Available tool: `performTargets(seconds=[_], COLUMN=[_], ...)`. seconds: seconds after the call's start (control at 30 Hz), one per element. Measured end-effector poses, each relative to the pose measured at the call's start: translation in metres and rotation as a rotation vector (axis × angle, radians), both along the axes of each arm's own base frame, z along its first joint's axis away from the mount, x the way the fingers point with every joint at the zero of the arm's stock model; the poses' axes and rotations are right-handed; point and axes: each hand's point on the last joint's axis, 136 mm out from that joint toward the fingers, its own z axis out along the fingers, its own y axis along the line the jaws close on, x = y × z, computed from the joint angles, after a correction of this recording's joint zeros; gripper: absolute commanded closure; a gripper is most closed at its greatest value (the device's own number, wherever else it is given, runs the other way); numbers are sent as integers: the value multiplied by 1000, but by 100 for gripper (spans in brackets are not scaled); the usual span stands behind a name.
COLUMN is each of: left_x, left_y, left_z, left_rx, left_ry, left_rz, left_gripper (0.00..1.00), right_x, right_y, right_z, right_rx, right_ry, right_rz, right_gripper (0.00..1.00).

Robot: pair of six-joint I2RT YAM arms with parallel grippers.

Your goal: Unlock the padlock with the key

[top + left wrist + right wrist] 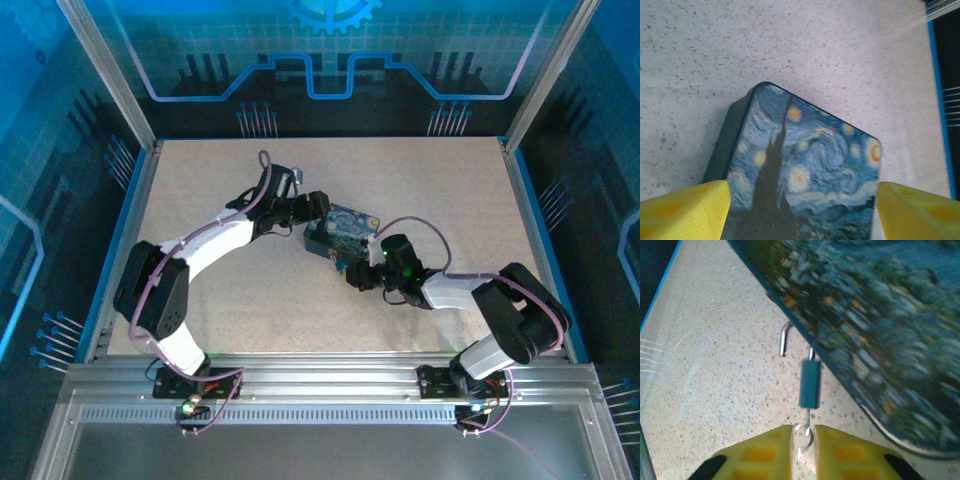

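In the right wrist view the small padlock (809, 384) hangs at the edge of the painted starry-night tin (875, 325). Its body is dark teal. The silvery shackle (784, 338) arches up, and its free leg ends clear of the body. The thin key (809, 432) sticks into the lock's underside, and my right gripper (804, 440) is slightly open around the key's bow. My left gripper (802, 215) hovers wide open over the tin (805, 165), touching neither side. From above, the left gripper (318, 207) is at the tin's (350, 225) far end and the right gripper (360, 272) at its near end.
The speckled tabletop (220, 290) is bounded by blue rails (130, 215) on the left and right and by glass walls behind. Both arms reach toward the middle of the table, and there is free room to the tin's left and right.
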Motion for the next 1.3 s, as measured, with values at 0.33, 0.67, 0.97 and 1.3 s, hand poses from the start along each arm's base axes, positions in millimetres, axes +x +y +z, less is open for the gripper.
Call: performTargets(seconds=[0.33, 0.67, 0.97, 1.3], left_x=[4, -9, -23, -26], left_y=[1, 9, 9, 4], left_z=[-60, -72, -73, -73], left_rx=[90, 51, 9, -8], left_ry=[138, 139, 130, 132], left_rz=[-66, -45, -18, -12], left_gripper=[29, 36, 36, 36], right_x=[5, 48, 54, 37], right_y=[-8, -15, -17, 0], right_z=[5, 13, 24, 11], right_rx=[29, 49, 117, 176], right_ry=[-15, -63, -119, -81], right_rz=[32, 45, 80, 132], right_gripper=[56, 54, 38, 37])
